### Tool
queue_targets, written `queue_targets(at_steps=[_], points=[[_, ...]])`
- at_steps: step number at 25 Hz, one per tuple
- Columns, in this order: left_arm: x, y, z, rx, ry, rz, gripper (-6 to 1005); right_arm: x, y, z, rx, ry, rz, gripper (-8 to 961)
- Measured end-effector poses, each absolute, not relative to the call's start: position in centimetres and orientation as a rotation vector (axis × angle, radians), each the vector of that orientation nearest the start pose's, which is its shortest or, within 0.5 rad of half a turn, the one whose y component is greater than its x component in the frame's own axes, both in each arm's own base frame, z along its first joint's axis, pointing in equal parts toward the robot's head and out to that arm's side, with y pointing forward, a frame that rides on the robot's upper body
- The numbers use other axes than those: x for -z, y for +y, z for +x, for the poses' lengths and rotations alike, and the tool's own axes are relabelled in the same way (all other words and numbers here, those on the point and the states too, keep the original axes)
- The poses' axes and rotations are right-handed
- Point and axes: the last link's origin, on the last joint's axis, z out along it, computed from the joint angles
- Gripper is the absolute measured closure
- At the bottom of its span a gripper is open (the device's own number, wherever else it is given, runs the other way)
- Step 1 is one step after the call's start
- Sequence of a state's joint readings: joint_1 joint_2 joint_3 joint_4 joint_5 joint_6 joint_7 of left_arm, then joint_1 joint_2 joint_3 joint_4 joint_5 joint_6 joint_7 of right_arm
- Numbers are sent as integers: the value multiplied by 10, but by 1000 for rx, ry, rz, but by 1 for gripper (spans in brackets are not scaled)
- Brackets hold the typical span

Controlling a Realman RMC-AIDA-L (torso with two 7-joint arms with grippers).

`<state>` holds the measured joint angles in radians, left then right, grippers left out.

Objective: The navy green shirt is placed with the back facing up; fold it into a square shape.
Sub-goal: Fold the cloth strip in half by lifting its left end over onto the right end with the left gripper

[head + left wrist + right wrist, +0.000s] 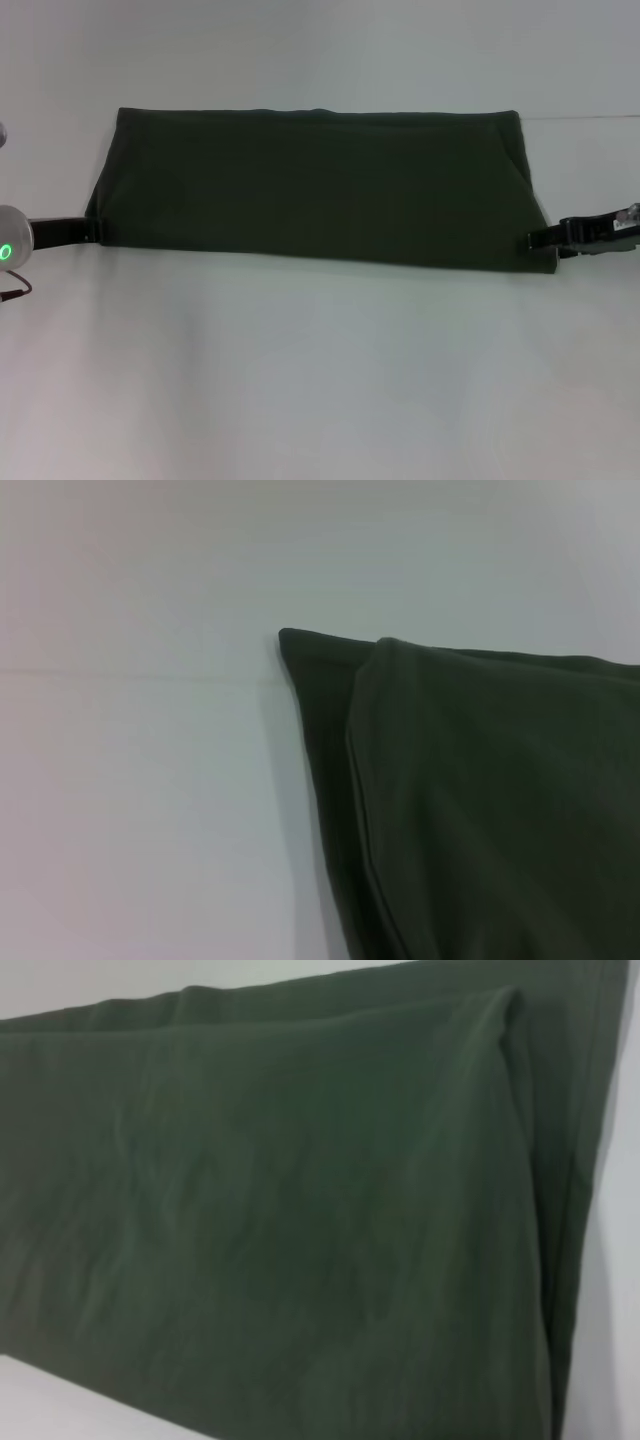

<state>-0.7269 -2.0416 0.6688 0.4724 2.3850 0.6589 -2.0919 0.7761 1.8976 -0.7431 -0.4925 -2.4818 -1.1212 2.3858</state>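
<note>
We see the navy green shirt lying flat on the white table as a long folded band, nearer the table's far edge than the near one, running across most of its width, plain side up, no lettering showing. In the head view the left gripper sits at the band's near left corner, its dark fingers touching the cloth edge, and the right gripper sits at the near right corner in the same way; whether either pincer is clamped on fabric or merely beside it we cannot tell, since the fingertips merge with the dark cloth. The head view alone shows both arms and the whole outline. The left wrist view shows no fingers, only the shirt end with an upper folded layer lying over a lower one that sticks out to a point on the bare table. The right wrist view, also without fingers, fills with cloth: a top layer with a rounded fold corner, a stitched hem strip beside it, and slivers of table past the edge.
</note>
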Motion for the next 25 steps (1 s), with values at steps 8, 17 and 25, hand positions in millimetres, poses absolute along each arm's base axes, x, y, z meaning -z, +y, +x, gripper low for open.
queue_targets(at_steps=[8,17,25], points=[[-10,428,-323,169,-1266,-1931,996,-32,416,302,-72,1570,-2121,260],[-11,429,-323,169,-1260,-1929,997,-27,418,298,-79,1562,-2123,270],[-12,430,-322,168,-1254,-1930,997,-24,418,297,-79,1559,-2122,365]])
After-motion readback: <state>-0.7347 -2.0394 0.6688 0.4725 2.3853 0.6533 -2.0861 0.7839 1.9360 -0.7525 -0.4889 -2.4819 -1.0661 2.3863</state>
